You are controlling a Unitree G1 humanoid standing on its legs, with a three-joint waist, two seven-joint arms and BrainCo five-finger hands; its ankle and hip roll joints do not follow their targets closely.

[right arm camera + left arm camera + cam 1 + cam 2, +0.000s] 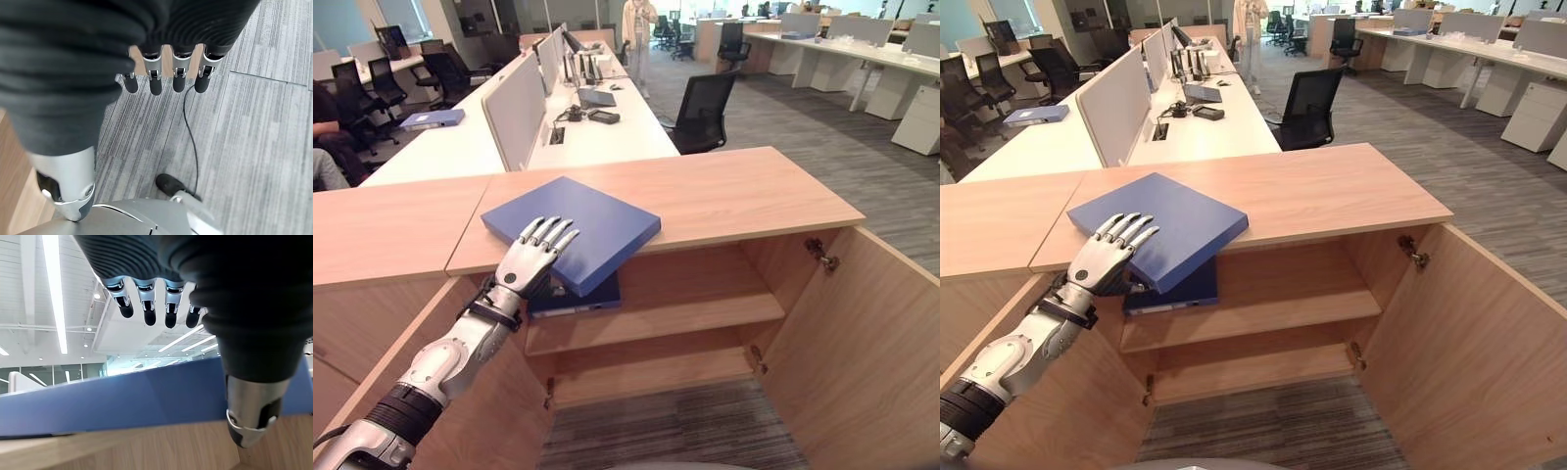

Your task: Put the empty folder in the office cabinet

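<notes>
Resting flat on the cabinet top [724, 191], the blue folder [582, 220] lies skewed, one corner jutting past the front edge over the open compartment. Left hand [530, 257] sits at that overhanging near corner: fingers straight and spread over the cover, thumb out of sight below, so no closed grip can be confirmed; reads as open, pressing or steadying. Left wrist view agrees, with fingers [146, 308] extended over the blue face and wood below it. Folder lies directly ahead of and under the left hand; its long axis, as far as can be judged, runs diagonally from the robot's near right to far left across the top. Second blue folder [578, 299] already lies on the upper shelf [705, 313], just below the overhang. Right hand [166, 73] hangs over grey carpet [254, 137], fingers relaxed and holding nothing, well apart from the folder; left arm is clearly the nearer one. Cabinet door [862, 333] stands open to the right. Judgement: next move needs the folder drawn off the edge, lowered and slid in onto a shelf; risk is it tipping off the lip. No readable label or writing on either folder; nothing legible elsewhere.
</notes>
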